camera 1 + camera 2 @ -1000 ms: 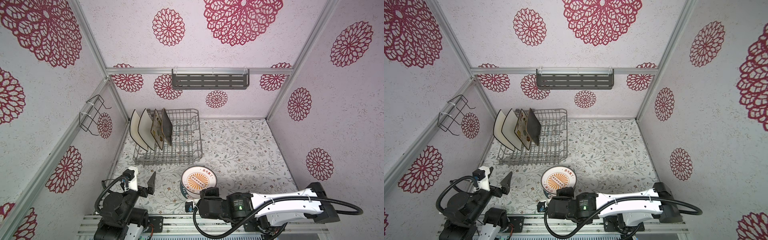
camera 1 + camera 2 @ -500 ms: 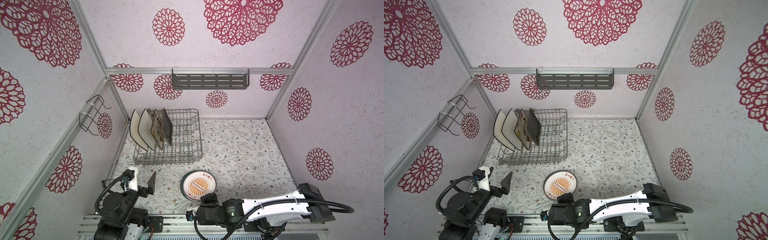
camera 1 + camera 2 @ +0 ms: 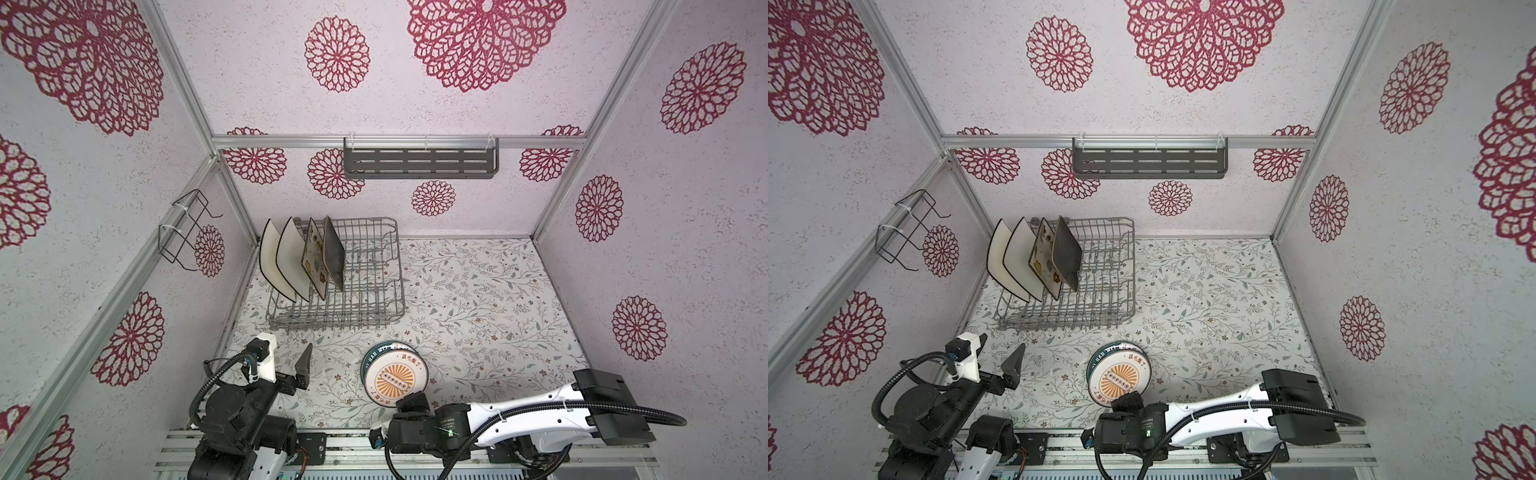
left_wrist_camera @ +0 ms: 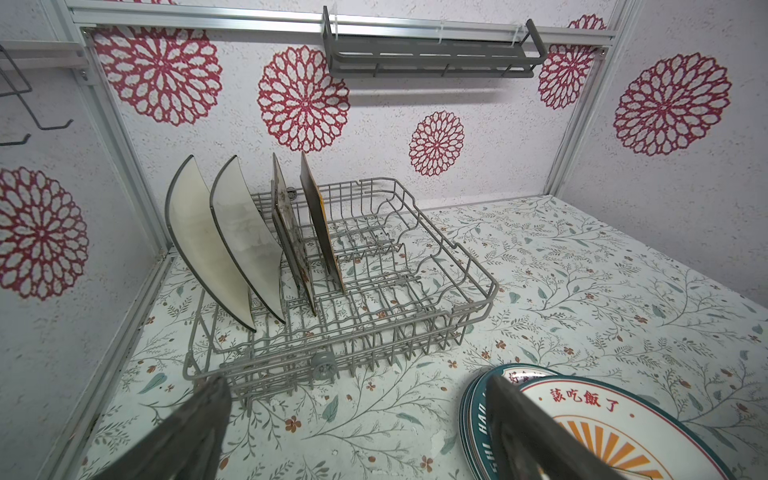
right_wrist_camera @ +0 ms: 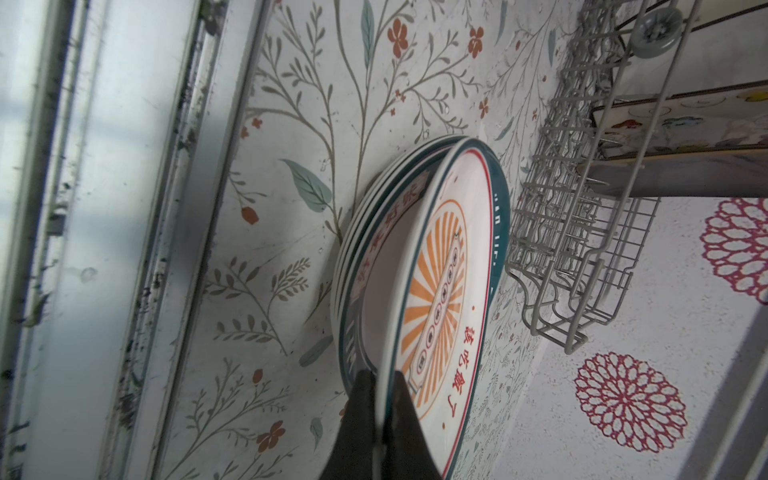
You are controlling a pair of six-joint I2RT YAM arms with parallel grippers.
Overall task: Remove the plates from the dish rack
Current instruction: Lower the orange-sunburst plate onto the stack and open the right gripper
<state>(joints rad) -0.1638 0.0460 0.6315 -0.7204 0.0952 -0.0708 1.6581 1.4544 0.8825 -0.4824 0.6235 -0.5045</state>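
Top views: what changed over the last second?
The right claw, shut throughout on the rim of the top round plate, drew back toward the near edge, carrying that plate slightly nearer over the stack. Unchanged: the left claw open and parked; four square plates standing in the dish rack.

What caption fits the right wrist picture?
Right gripper shut on the rim of a sunburst plate at the stack, dish rack behind.
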